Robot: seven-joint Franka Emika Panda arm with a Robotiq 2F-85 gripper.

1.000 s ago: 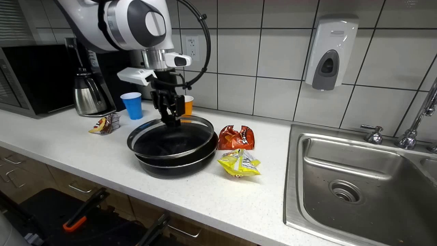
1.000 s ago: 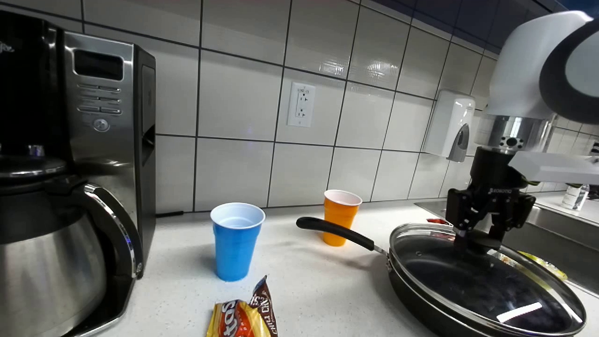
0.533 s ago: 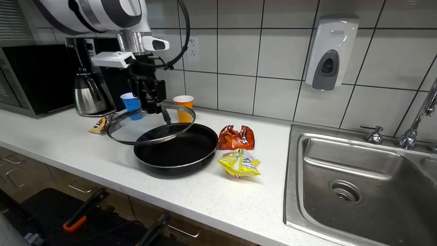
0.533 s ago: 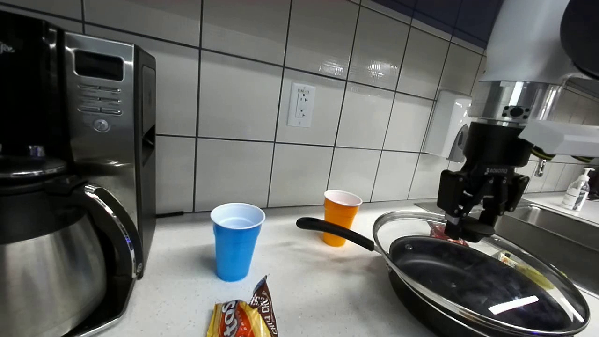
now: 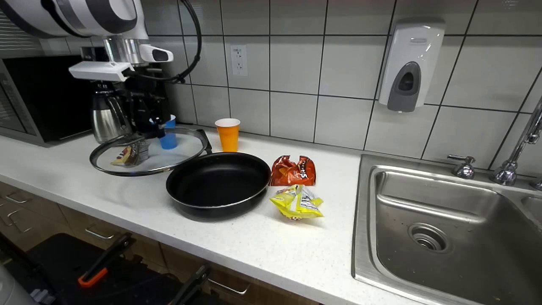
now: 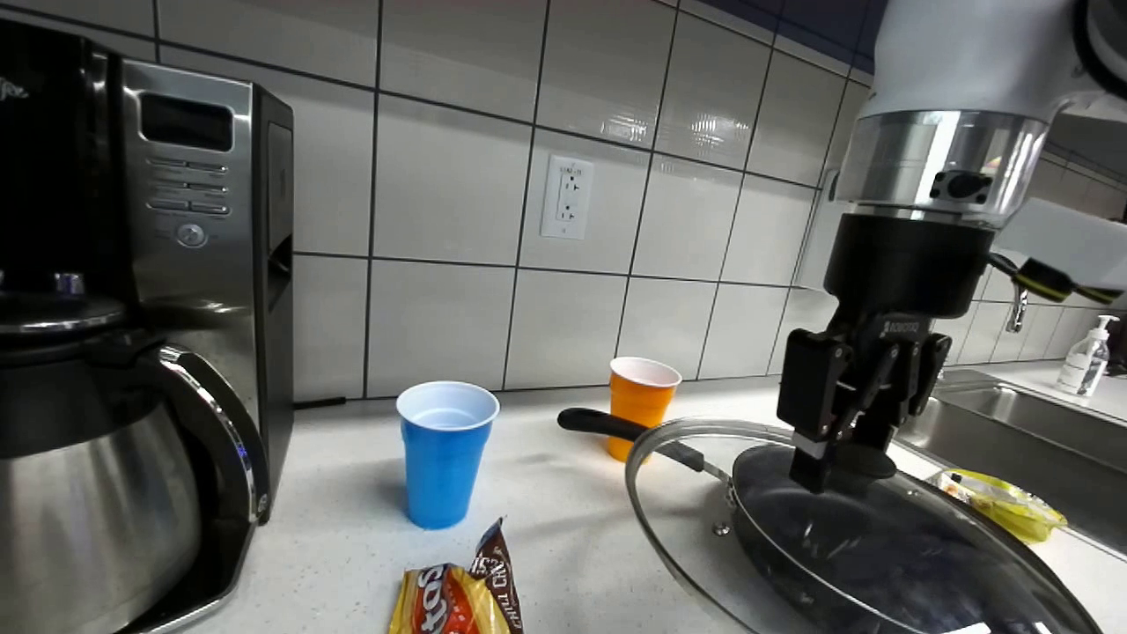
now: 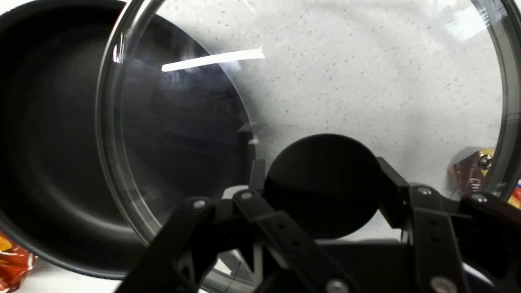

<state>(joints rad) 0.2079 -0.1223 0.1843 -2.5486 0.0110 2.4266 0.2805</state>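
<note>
My gripper (image 5: 154,131) is shut on the round black knob (image 7: 323,179) of a clear glass lid (image 5: 161,156) with a metal rim. The knob sits between both fingers in the wrist view. The lid is held roughly level above the counter, beside the black frying pan (image 5: 218,182). In the wrist view the lid's edge still overlaps part of the pan (image 7: 61,142). The pan looks bare inside. Its black handle (image 6: 607,424) points towards the wall. Through the glass, a brown and yellow chip bag (image 5: 131,156) shows behind or under the lid's far side.
A blue cup (image 6: 446,458) and an orange cup (image 5: 228,135) stand near the wall. A coffee maker (image 6: 202,220) with a steel carafe (image 5: 106,120) is by the microwave (image 5: 51,93). Red (image 5: 293,171) and yellow (image 5: 297,203) chip bags lie between pan and sink (image 5: 366,254).
My gripper has carried the lid from over the pan to beside it, towards the coffee maker. The pan's inside is now uncovered. The pan, cups and bags have not moved.
</note>
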